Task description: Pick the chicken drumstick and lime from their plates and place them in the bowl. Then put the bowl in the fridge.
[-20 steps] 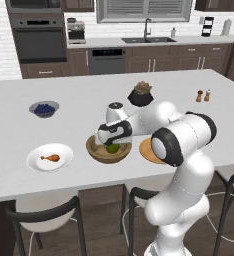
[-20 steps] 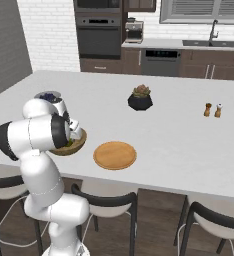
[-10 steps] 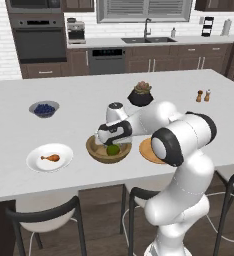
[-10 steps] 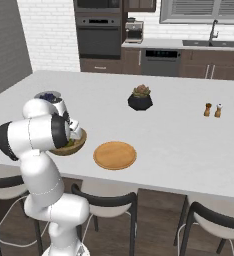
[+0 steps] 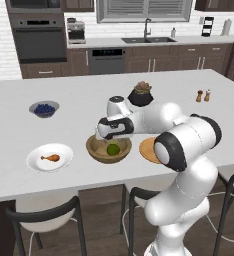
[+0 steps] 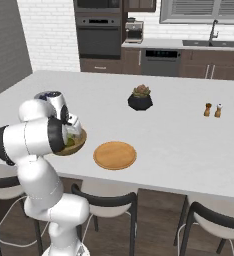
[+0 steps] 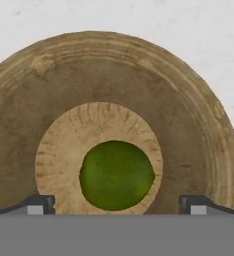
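Observation:
The brown wooden bowl (image 5: 96,150) stands near the counter's front edge with the green lime (image 5: 112,149) resting at its bottom. My gripper (image 5: 109,135) hangs just above the bowl, open and holding nothing. In the hand view the lime (image 7: 116,175) lies centred in the bowl (image 7: 189,125), below my spread gripper (image 7: 116,205). Left of the bowl, the chicken drumstick (image 5: 50,158) lies on the white plate (image 5: 36,161). The tan wooden plate (image 5: 145,150) sits bare on the bowl's right, partly behind my arm. From the right base view my arm covers most of the bowl (image 6: 76,145).
A small grey bowl of blueberries (image 5: 44,108) sits at the back left, a potted plant (image 5: 140,93) behind my arm, salt and pepper shakers (image 5: 203,95) at the far right. Stools (image 5: 44,215) line the counter's front edge. A tall grey brick wall rises far left.
Hardly anything has shifted. My fingers have spread slightly wider above the bowl, and the lime stays at the bowl's bottom.

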Controlling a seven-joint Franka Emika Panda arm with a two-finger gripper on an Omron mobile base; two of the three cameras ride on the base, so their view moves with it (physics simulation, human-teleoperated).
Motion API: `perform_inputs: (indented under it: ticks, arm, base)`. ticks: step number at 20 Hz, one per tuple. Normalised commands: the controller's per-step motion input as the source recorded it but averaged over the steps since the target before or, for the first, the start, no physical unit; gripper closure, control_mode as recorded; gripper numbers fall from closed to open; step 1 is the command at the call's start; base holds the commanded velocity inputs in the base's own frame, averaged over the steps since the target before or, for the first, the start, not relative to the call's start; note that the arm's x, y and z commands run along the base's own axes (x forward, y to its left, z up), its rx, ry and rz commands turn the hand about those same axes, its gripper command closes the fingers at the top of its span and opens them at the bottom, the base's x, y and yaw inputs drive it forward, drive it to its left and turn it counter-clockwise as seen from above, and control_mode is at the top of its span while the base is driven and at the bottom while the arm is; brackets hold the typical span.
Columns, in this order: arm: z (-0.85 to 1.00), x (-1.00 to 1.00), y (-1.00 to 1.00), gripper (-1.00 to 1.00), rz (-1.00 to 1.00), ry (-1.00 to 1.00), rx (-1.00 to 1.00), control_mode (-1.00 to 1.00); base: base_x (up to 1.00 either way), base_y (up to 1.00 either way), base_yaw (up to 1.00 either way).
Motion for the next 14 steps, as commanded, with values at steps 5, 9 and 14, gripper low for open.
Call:
perform_inputs:
  ticks: [5, 9, 14]
  arm:
    - [0.75, -0.47, -0.44, -1.00, 0.00, 0.00, 0.02, -1.00]
    - [0.65, -0.55, -0.63, -1.00, 0.00, 0.00, 0.02, -1.00]
    - [0.48, -0.59, -0.90, -1.00, 0.00, 0.00, 0.04, -1.00]
  base:
    - [0.00, 0.00, 0.00]
    - [0.00, 0.00, 0.00]
    - [0.00, 0.00, 0.00]
